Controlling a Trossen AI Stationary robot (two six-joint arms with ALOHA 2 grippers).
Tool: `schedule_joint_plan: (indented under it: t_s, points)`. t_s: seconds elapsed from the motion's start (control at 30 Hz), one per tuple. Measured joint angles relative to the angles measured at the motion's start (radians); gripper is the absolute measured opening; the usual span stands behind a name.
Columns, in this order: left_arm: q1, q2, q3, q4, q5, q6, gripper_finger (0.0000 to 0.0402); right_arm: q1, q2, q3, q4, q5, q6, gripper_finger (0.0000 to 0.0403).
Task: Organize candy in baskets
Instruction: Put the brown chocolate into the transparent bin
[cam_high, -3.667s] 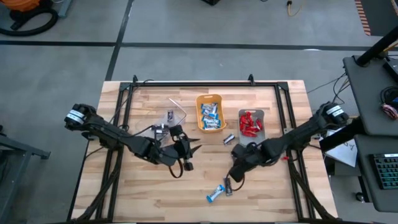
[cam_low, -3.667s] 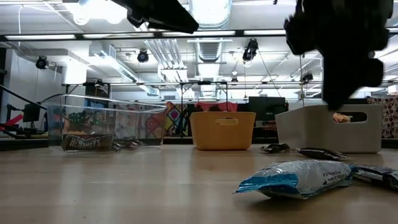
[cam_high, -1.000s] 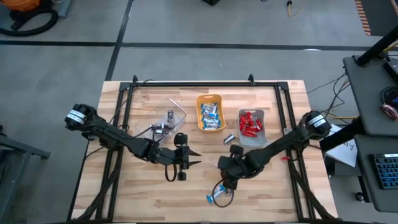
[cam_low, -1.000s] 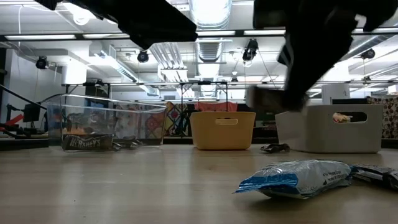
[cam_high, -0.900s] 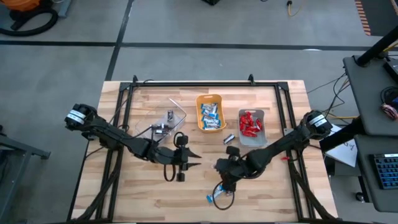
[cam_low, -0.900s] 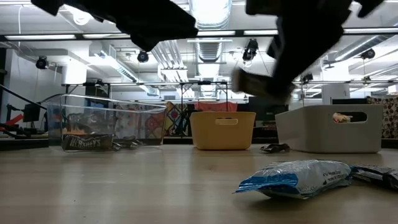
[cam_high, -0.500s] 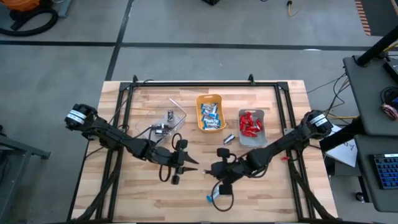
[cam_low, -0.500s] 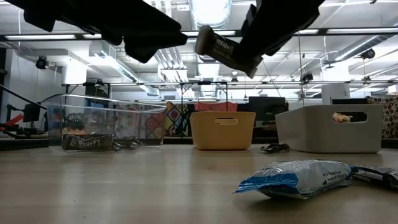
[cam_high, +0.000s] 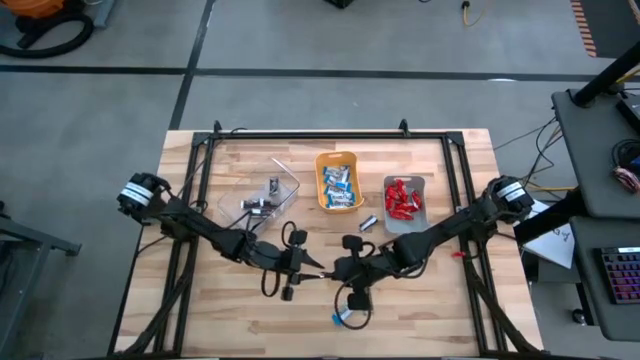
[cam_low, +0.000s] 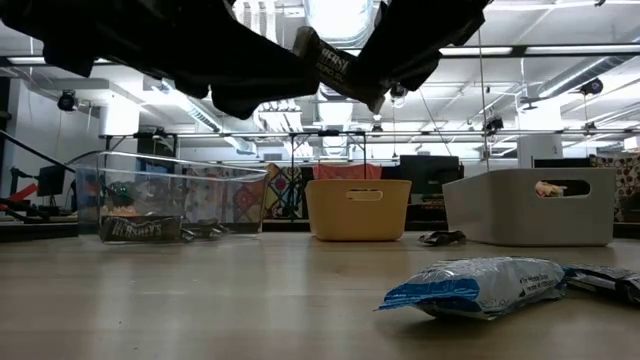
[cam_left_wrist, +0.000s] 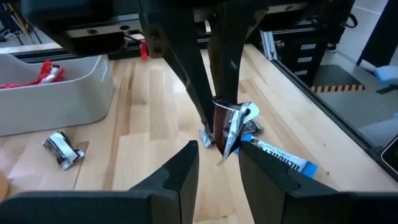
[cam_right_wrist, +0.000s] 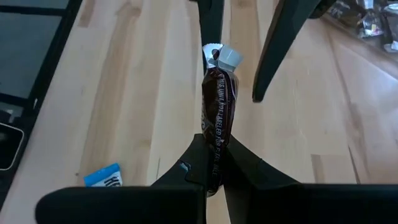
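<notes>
My right gripper (cam_right_wrist: 216, 149) hangs over the table's middle, shut on a dark brown candy bar (cam_right_wrist: 217, 106) with silver ends. My left gripper (cam_left_wrist: 219, 150) faces it, open, with one finger (cam_right_wrist: 211, 22) on either side of the bar's free end (cam_right_wrist: 222, 57). A blue-and-white candy (cam_high: 345, 318) lies flat on the table below them, and a silver one (cam_high: 368, 223) lies by the grey basket (cam_high: 405, 200). The grey basket holds red candy, the orange basket (cam_high: 338, 182) blue-and-white candy, and the clear basket (cam_high: 262, 200) dark candy. My right gripper pinches the candy bar's near end (cam_right_wrist: 214, 158) between its two fingers, which lie along the bar and slant down from the table's right. The bar sticks out past the fingertips, tilted (cam_low: 335, 62) and clear of the table. Whether my left gripper touches the bar cannot be told.
The three baskets stand in a row at the table's far side. A dark frame (cam_high: 200, 160) runs round the table's edges. Another dark candy (cam_low: 605, 280) lies next to the blue-and-white one. Bare wood lies to the near left.
My right gripper has picked up the dark bar and gone up and toward the table's left with it, so that it slants out toward my left gripper. My left gripper has sunk and tipped downward, coming toward the near edge until its fingers flank the bar's free end.
</notes>
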Motion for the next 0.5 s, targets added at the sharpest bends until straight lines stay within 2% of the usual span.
schedule_joint_plan:
  t_s: [0.33,0.43,0.5]
  points:
    - [0.000,0.014,0.000,0.068,-0.003,0.034,0.0101,-0.027,0.000,0.000,0.006,-0.026,0.000,0.0023]
    - [0.000,0.014,0.000,0.059,-0.031,0.035,0.0078,-0.028,0.000,0.000,0.005,-0.026,-0.005,0.0033]
    - [0.000,0.014,0.000,0.054,-0.057,0.036,0.0049,-0.028,0.000,0.000,0.004,-0.024,-0.005,0.0041]
